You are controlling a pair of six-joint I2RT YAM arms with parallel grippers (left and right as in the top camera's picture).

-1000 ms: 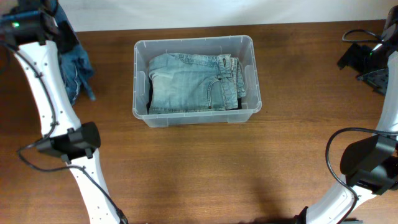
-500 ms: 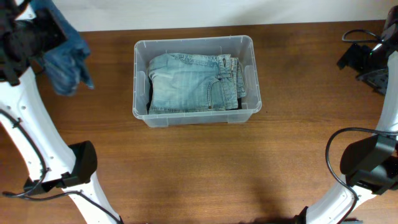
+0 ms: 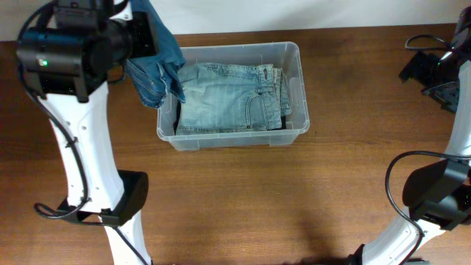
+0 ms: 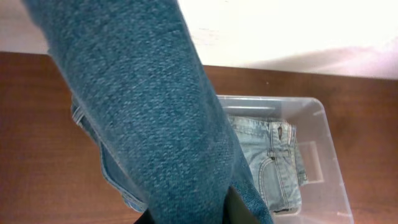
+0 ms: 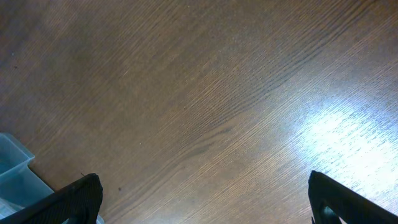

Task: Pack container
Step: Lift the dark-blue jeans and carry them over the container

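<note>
The container (image 3: pixel 296 88) sits at 12 o'clock on the desk (image 3: pixel 294 199), with 1 folded pair of light jeans (image 3: pixel 221 99) inside. The left end effector (image 3: pixel 143 40) grasps a dark blue garment (image 3: pixel 158 70) that hangs over the container's 9 o'clock rim. The right end effector (image 5: pixel 202 196) is released at 2 o'clock, above bare desk.

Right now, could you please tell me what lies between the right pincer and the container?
Only bare wooden table; the overhead view shows nothing lying between the right pincer and the container.
</note>
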